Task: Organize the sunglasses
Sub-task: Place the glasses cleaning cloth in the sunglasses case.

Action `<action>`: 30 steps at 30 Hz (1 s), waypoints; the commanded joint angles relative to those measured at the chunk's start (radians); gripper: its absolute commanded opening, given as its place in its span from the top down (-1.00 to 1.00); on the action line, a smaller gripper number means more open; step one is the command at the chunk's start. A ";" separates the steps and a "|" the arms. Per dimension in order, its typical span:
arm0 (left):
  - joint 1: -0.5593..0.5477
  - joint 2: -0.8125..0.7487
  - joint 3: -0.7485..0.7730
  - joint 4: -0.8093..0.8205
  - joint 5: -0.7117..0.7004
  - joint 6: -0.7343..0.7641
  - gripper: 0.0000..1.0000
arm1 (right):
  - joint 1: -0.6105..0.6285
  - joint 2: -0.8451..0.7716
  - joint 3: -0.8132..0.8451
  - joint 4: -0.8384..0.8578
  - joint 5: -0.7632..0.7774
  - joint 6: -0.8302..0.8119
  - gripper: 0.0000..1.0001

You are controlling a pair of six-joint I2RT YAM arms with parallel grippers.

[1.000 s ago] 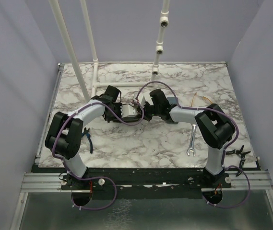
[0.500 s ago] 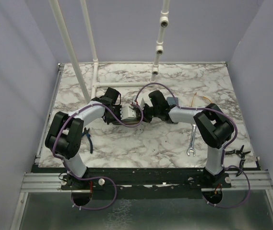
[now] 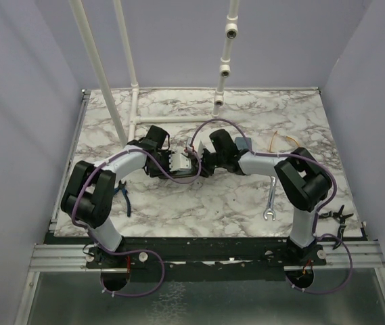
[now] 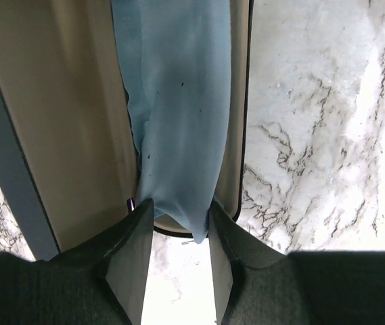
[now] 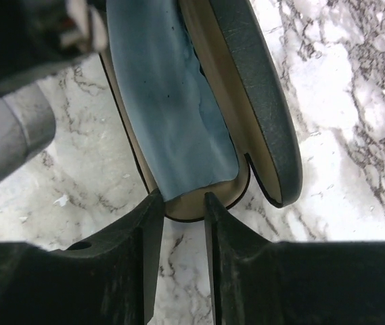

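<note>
Case [image 5: 266,115] is creeping nearer between left hand [image 4: 178,206] and right hand [image 5: 183,200]; can't tell if they're gripping; yellow sunglasses [image 3: 281,140] seemingly waiting beyond right hand, uncased.

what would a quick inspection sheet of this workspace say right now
surface: marble table, white with grey veins
job's things: yellow-orange sunglasses lie behind the right arm, not in a case; no second pair seen
clutter: wrench, blue-handled pliers, dark tool at the right edge
grippers: left gripper and right gripper meet at the open grey case, fingers on either side of its rim ends, the left's around the blue cloth; grip cannot be told
cables: purple cables looped along both arms
surroundings: white pipes at the back, lilac walls
</note>
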 commanded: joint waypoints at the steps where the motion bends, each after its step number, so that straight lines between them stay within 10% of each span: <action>1: -0.066 -0.005 -0.024 -0.016 0.036 0.100 0.20 | 0.070 -0.072 -0.021 -0.008 -0.036 0.017 0.27; 30: -0.068 -0.057 -0.067 -0.012 0.023 0.114 0.09 | -0.138 -0.149 -0.052 0.156 -0.120 0.154 -0.11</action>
